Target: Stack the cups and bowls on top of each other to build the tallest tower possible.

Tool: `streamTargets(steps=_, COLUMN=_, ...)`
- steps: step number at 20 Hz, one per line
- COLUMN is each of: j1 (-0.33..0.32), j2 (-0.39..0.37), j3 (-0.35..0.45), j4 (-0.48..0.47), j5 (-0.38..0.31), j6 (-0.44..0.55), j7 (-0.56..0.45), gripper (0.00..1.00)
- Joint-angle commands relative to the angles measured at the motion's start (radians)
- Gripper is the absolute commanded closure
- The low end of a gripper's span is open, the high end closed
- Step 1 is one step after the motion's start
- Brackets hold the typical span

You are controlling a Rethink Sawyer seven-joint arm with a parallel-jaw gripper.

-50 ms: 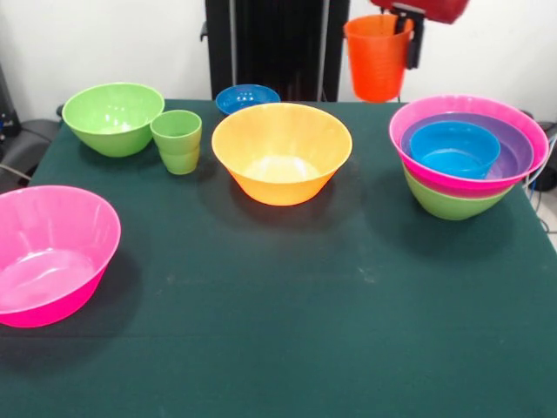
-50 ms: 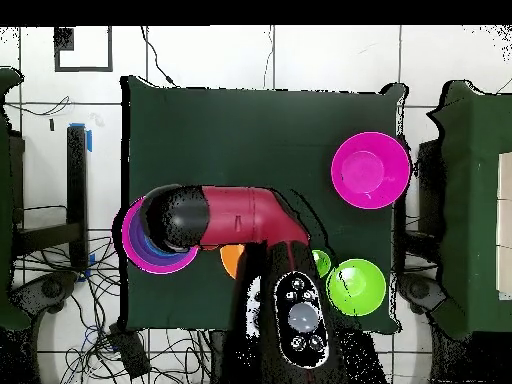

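Gripper (image 1: 407, 26) holds orange-red cup (image 1: 377, 57) aloft, jaws clamped on its rim, above and behind the tower (image 1: 467, 155). The tower stands at the bench (image 1: 287, 305) edge: green base, pink bowl, purple bowl, blue bowl (image 1: 454, 148) nested innermost. Risk: the cup is gripped at 1 side of the rim and hangs off-centre. Released off-axis, it would likely strike the blue bowl's sloped wall and tip. Green cup (image 1: 177, 139) and 4 bowls remain loose on the bench.
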Motion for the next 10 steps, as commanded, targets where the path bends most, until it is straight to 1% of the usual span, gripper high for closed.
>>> streamTargets(steps=1, j1=0.062, j2=0.043, j3=-0.058, j4=0.028, j5=0.046, j6=-0.082, j7=0.272, gripper=1.00)
streamTargets(steps=7, j1=0.124, j2=0.081, j3=-0.082, j4=0.028, j5=0.095, j6=-0.140, j7=0.328, gripper=1.00)
streamTargets(steps=10, j1=0.145, j2=0.092, j3=-0.092, j4=0.032, j5=0.112, j6=-0.161, j7=0.339, gripper=1.00)
